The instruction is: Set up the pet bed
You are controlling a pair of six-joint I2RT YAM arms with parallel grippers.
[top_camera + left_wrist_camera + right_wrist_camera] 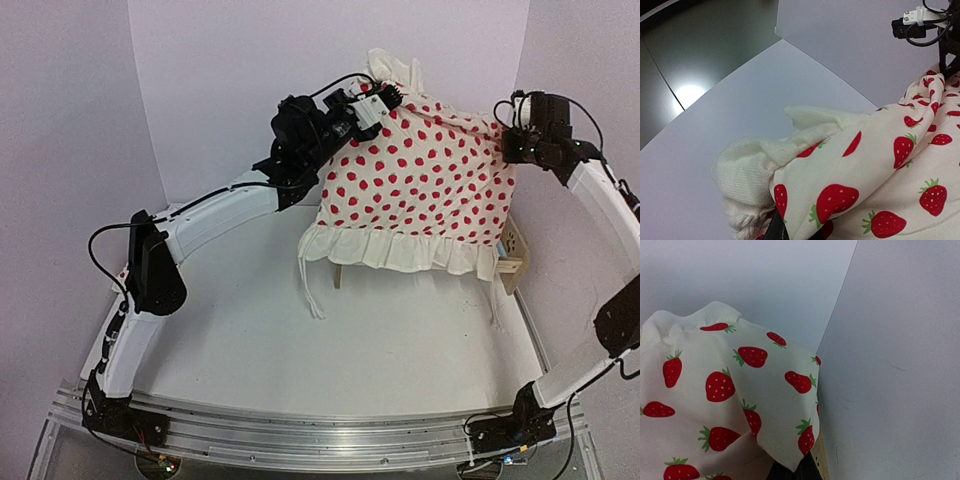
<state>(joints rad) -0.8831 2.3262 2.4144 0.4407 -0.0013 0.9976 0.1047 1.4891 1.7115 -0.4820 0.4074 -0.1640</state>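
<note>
The white ruffled blanket with red strawberries [425, 185] hangs spread between my two grippers, high above the table at the back right. My left gripper [385, 100] is shut on its upper left corner, and the cloth [865, 170] covers the jaws in the left wrist view. My right gripper [510, 142] is shut on the upper right corner, with the cloth [740, 390] draped over its dark fingers [805, 471]. The pet bed [513, 258] stands behind and below the blanket. Only its light-wood end and one leg show. Its striped mattress is hidden.
White walls close in the back and both sides, and the right wall [900, 365] is close to my right gripper. The blanket's ruffle and loose ties [312, 295] hang in the air above the white table [400, 350]. The metal rail [320, 432] runs along the near edge.
</note>
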